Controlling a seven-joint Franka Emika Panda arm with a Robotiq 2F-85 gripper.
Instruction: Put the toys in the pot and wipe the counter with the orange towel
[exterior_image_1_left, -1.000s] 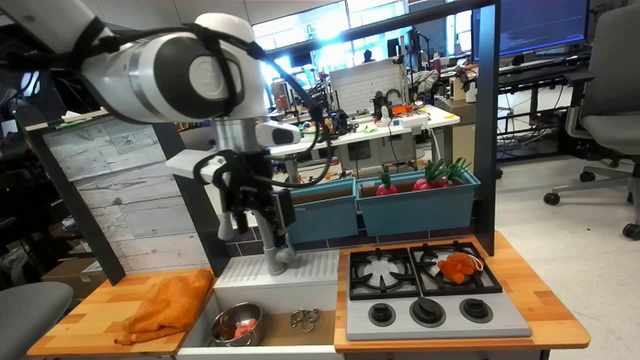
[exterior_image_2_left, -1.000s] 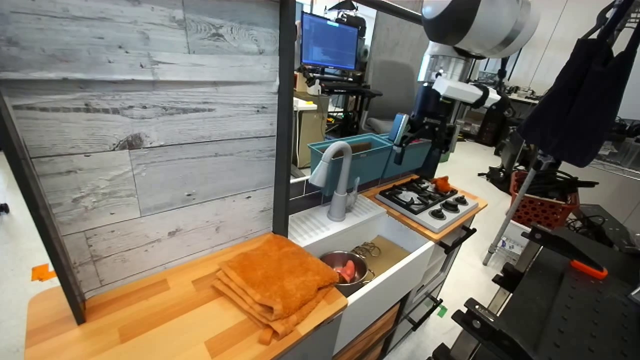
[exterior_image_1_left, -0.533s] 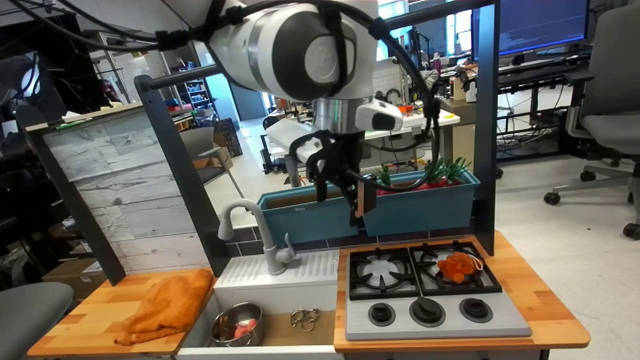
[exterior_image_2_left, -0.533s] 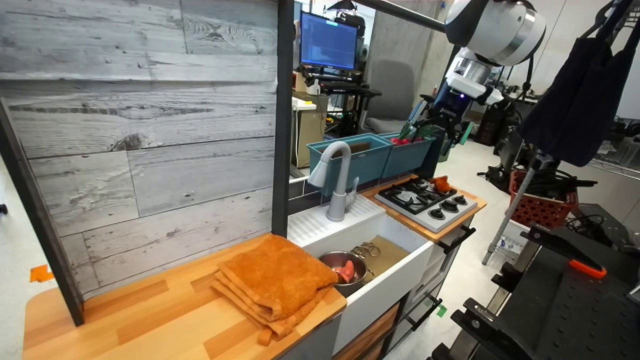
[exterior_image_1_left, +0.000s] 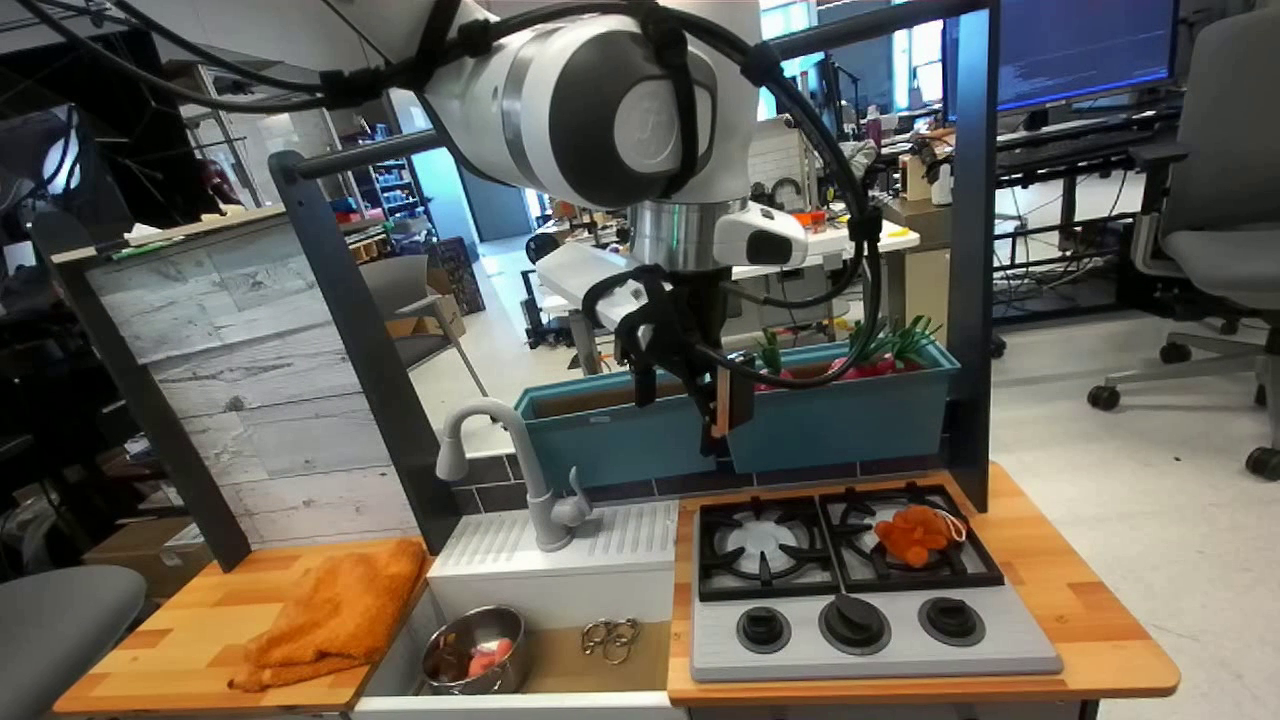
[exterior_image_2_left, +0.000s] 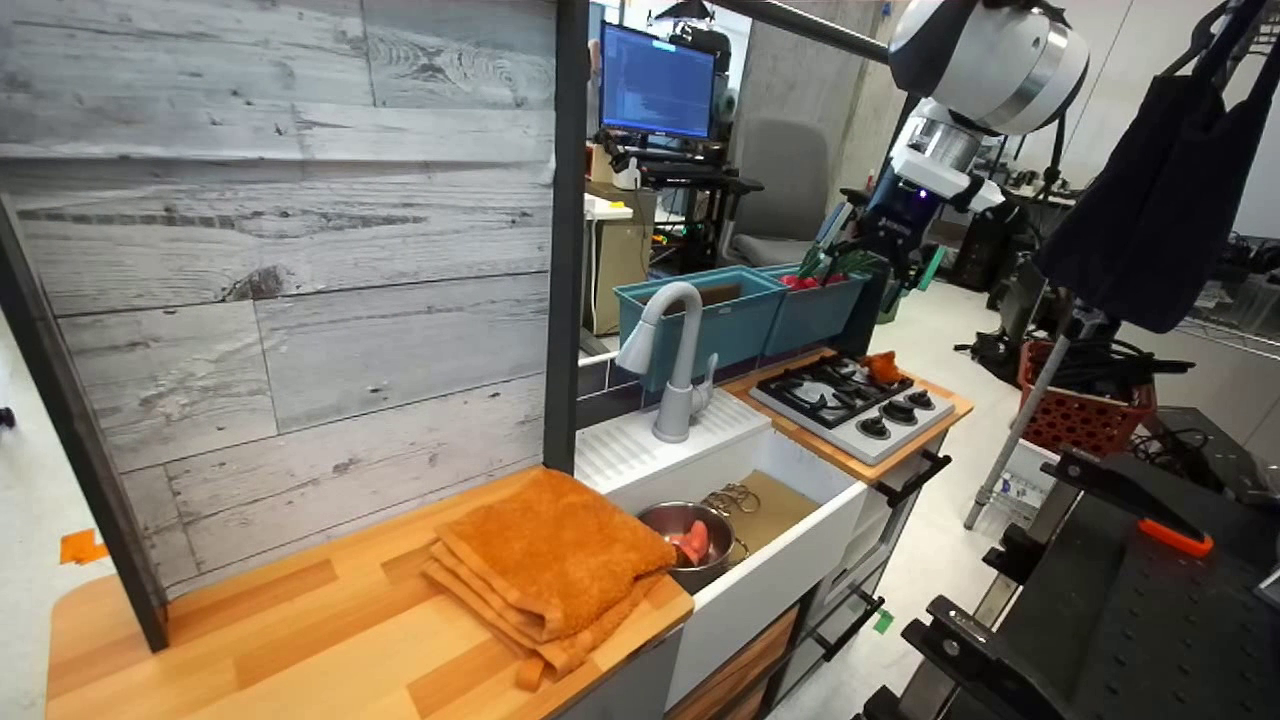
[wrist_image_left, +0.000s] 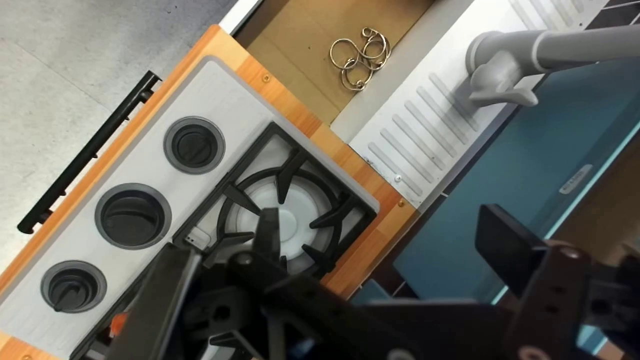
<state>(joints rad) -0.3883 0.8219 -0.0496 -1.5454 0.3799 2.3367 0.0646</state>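
Two jaws of the gripper stand wide apart, higher than the stove, on which a small orange item rests. The reddish toys are inside the pot, down in the sink near some metal rings. The orange towel lies folded on the counter, just beside the sink.

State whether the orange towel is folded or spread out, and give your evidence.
Folded: in an exterior view, the orange towel lies on the counter with layers stacked along its edge.
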